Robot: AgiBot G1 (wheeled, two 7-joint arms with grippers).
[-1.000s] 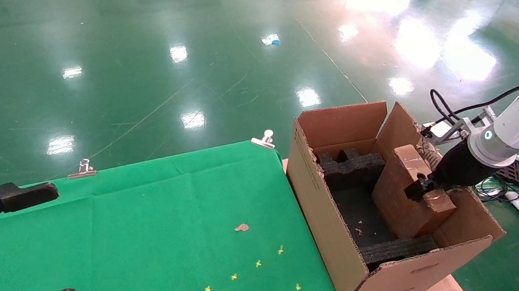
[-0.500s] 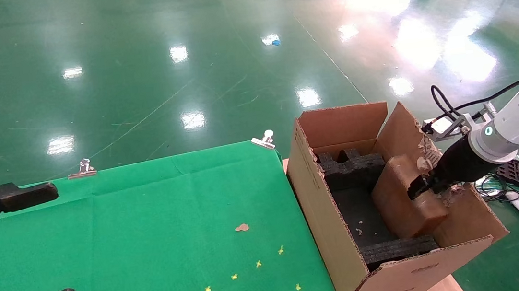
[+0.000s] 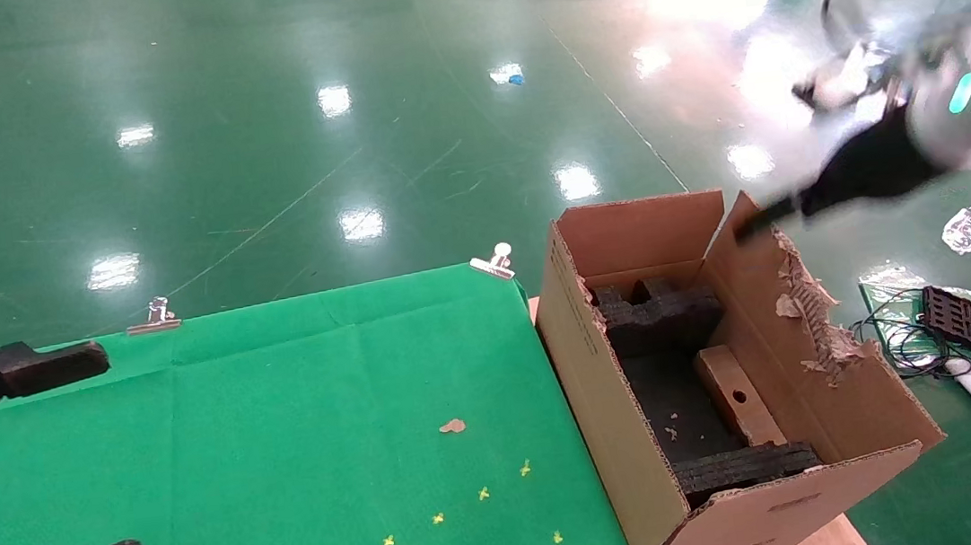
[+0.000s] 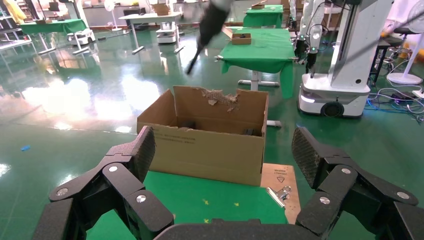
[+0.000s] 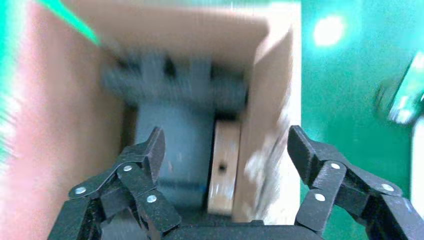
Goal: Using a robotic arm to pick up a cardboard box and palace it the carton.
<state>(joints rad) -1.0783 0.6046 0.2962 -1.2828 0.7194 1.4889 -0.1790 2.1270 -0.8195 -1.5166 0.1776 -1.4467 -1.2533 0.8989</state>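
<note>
The cardboard box [image 3: 739,397] stands on its narrow edge inside the carton [image 3: 638,437], against the wall at 3 o'clock under the torn flap [image 3: 801,311], between the black foam inserts [image 3: 657,313]. The right pincer [image 5: 222,150] is raised above the carton at about 1 o'clock, released and empty. The left pincer [image 4: 223,152] hangs spread wide over the green desk [image 3: 286,438] at 9 o'clock.

Glossy green floor [image 3: 272,132] w/ bright light glare (ceiling lamps reflected). Desk [image 3: 267,422] under clipped green cloth. More green-clothed tables [image 4: 262,47] and white machine bases [image 4: 332,95] in bkgd.
</note>
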